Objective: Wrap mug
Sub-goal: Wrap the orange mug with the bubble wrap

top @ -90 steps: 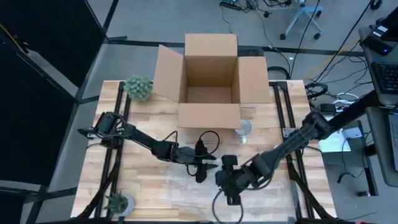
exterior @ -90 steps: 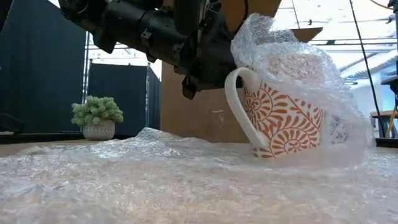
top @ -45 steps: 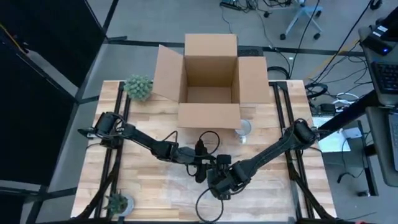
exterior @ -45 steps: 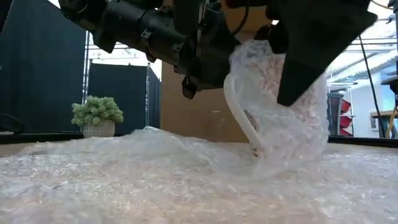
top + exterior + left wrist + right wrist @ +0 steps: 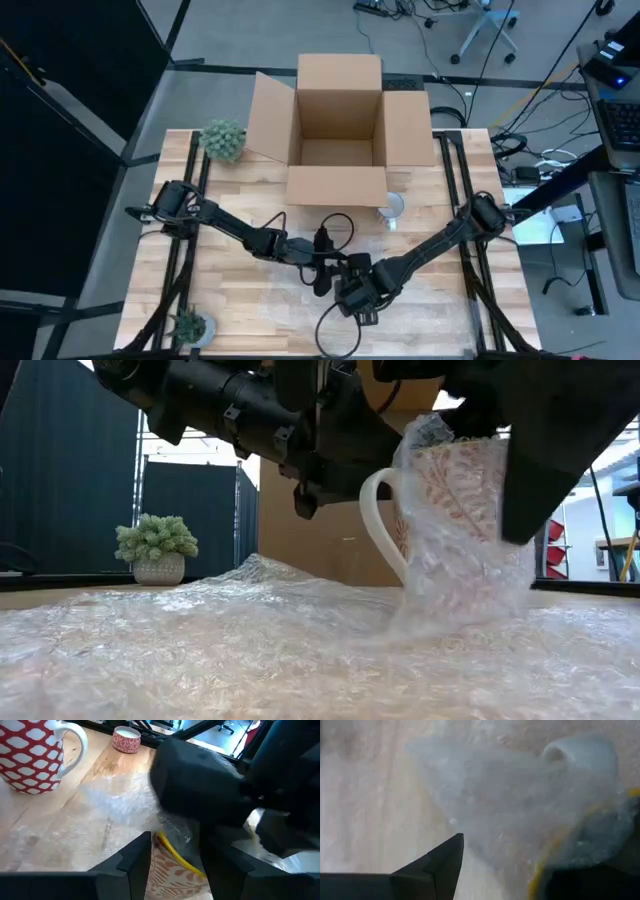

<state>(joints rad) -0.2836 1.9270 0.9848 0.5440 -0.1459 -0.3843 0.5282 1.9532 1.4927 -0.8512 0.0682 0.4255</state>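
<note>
A wooden counter (image 5: 240,295) stands on a grey floor (image 5: 250,35), with dark curtain panels (image 5: 60,110) along one side. An office chair's wheeled base (image 5: 490,25) sits beyond, and cables (image 5: 530,100) trail across the floor (several tangled near a desk (image 5: 615,130)).

Wooden desk (image 5: 230,305), open cardboard box (image 5: 338,130) at the back, bubble wrap (image 5: 200,650) spread in front, mug (image 5: 450,510) standing on it, two potted plants (image 5: 222,140) (image 5: 188,326), a second mug, small candle tin.

Both arms were matte black, built of slim jointed links with blocky wrist housings; a black cable (image 5: 338,222) looped from the left arm's wrist beside the cardboard box (image 5: 340,120).
</note>
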